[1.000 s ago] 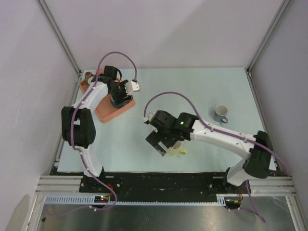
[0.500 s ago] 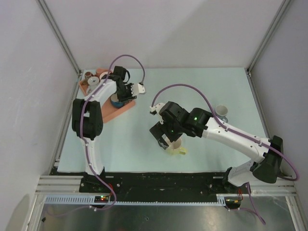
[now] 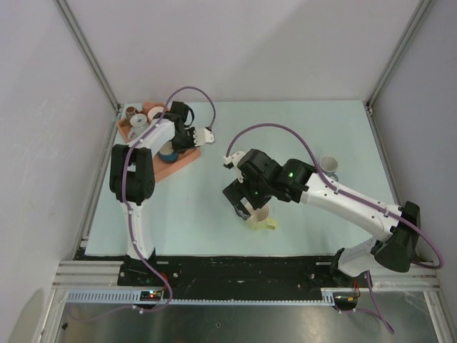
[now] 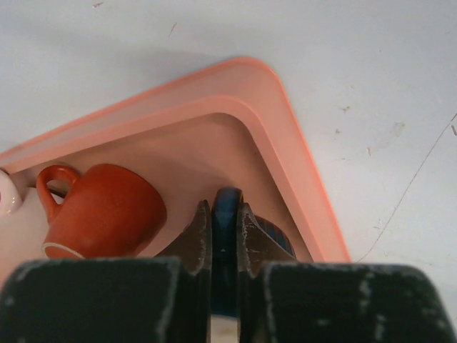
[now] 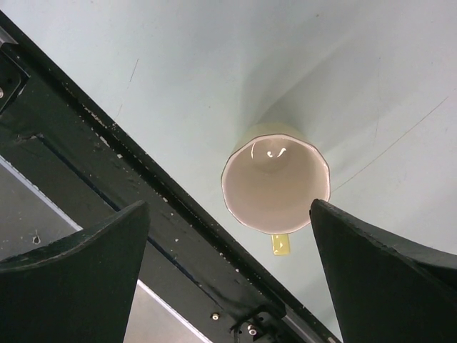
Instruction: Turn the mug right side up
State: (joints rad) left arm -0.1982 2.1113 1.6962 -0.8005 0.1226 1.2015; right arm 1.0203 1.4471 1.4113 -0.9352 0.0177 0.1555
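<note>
A blue mug [image 4: 227,204] sits in the near right corner of the pink tray [image 4: 300,179]. My left gripper [image 4: 223,214] is shut on a thin blue part of it, the handle or the rim; most of the mug is hidden behind the fingers. From above, the left gripper [image 3: 176,141] is low over the blue mug [image 3: 168,154] on the tray [image 3: 158,170]. A yellow mug [image 5: 278,193] stands mouth up near the table's front edge. My right gripper [image 5: 228,214] hangs wide open above it, touching nothing. The right gripper [image 3: 246,205] covers part of the yellow mug [image 3: 264,218].
An orange-red mug [image 4: 100,211] lies in the tray just left of the blue one, with a white one [image 4: 6,194] at the edge. More small cups [image 3: 137,120] stand at the tray's far end. A grey-white mug [image 3: 328,166] stands at the right. The black front rail [image 5: 107,164] is close.
My left gripper has come down over the tray and closed on the blue mug. The right arm rose slightly and has since stayed open above the yellow mug.
</note>
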